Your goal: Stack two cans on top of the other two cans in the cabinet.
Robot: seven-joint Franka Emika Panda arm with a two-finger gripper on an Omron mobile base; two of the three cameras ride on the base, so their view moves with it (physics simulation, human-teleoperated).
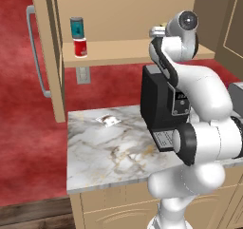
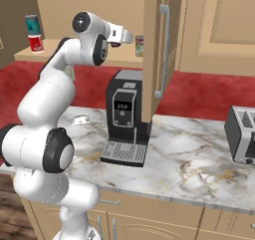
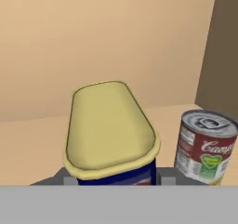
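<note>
The gripper (image 3: 114,181) is closed on the dark blue can (image 3: 110,130) above the cabinet shelf (image 3: 28,146), just beside the silvery can (image 3: 204,146), with the teal can (image 1: 76,27) stacked on the red can (image 1: 80,47) farther along.

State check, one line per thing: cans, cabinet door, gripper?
Teal can: upright, stacked on the red can.
Red can: upright on the shelf, carrying the teal can.
Dark blue can: between the gripper's fingers, gripped.
Silvery can: upright on the shelf, nothing on it.
Cabinet door: open.
Gripper: shut on the dark blue can.
</note>
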